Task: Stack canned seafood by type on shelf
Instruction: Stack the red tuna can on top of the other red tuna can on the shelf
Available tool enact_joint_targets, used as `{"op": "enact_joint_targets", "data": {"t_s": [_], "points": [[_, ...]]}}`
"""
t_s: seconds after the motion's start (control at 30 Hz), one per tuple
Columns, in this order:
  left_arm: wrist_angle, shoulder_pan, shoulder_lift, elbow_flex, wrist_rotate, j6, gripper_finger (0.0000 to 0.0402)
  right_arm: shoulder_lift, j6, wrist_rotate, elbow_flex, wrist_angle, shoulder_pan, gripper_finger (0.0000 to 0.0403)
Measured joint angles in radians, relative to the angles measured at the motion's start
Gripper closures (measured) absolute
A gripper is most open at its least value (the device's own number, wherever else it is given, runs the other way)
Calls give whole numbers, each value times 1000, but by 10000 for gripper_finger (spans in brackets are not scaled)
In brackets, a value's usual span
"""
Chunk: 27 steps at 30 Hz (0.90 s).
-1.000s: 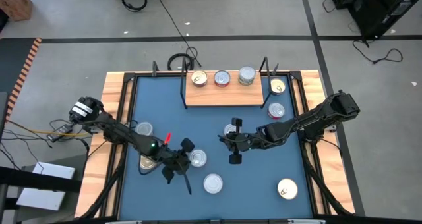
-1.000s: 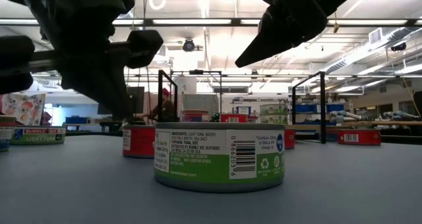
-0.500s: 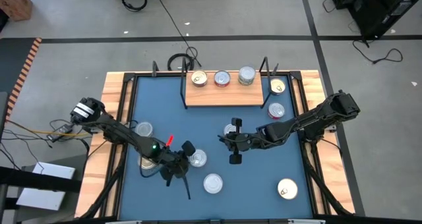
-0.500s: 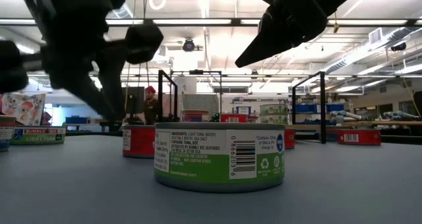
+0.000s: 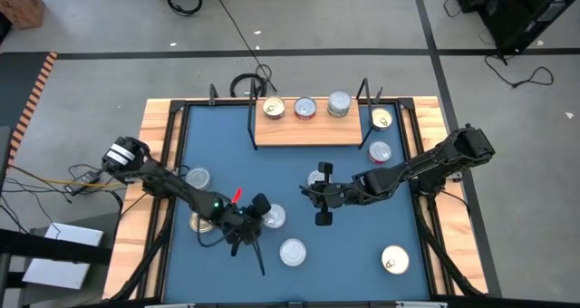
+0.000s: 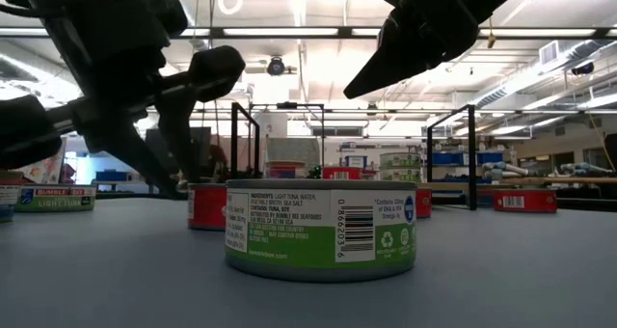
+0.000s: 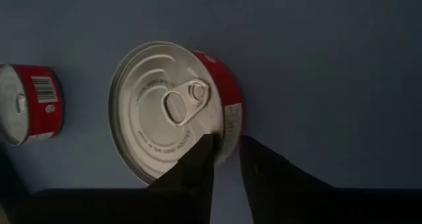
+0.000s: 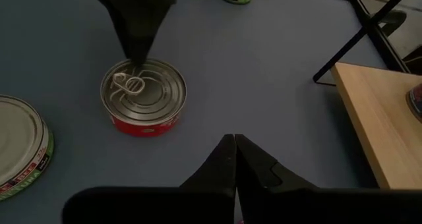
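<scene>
Left gripper (image 5: 251, 228) sits low over the front-left of the blue table (image 5: 344, 254), right at a red-sided tin (image 5: 271, 217) with a silver pull-tab lid. In the left wrist view the same tin (image 7: 175, 109) lies just ahead of the two dark fingers (image 7: 194, 174). The fingers stand slightly parted: one fingertip overlaps the lid's edge, the other sits just outside the red wall, so the rim falls in the gap between them. Gap is narrow, not wide enough to span the whole tin. Cannot tell if the tips actually touch metal. Nothing is held.

Key relation: the tin is flat on the table, lid up, axis vertical, straight in front of the left fingers. Left arm is clearly nearer; likely a rim pinch is coming, or the jaws need to spread more for a side grab.

Right gripper (image 5: 319, 197) hovers mid-table, well apart from that tin, fingers pressed shut and empty, per the right wrist view (image 8: 234, 159).

The shelf (image 5: 308, 127) is at the back of the table, well away from the left gripper, with three tins along its rear edge: one gold-lidded, two silver. A second red-sided tin (image 7: 30, 104) lies near the first. More tins are scattered: a green-label tin (image 6: 320, 229) at the front, others left, right and front-right.
</scene>
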Motion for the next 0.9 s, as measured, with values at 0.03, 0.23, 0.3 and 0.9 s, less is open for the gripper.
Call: {"op": "enact_joint_targets", "data": {"t_s": [0.03,0.23,0.3,0.9], "points": [[4,0,5,0,-12,0,334,0,0,0,0,0,0,392],[39,0,42,5,-38,0,390,0,0,0,0,1,0,392],[47,-1,44,3,-41,0,396,0,0,0,0,1,0,392],[-39,81,-49,112,306,-324,401,0,-8,0,0,0,3,392]]}}
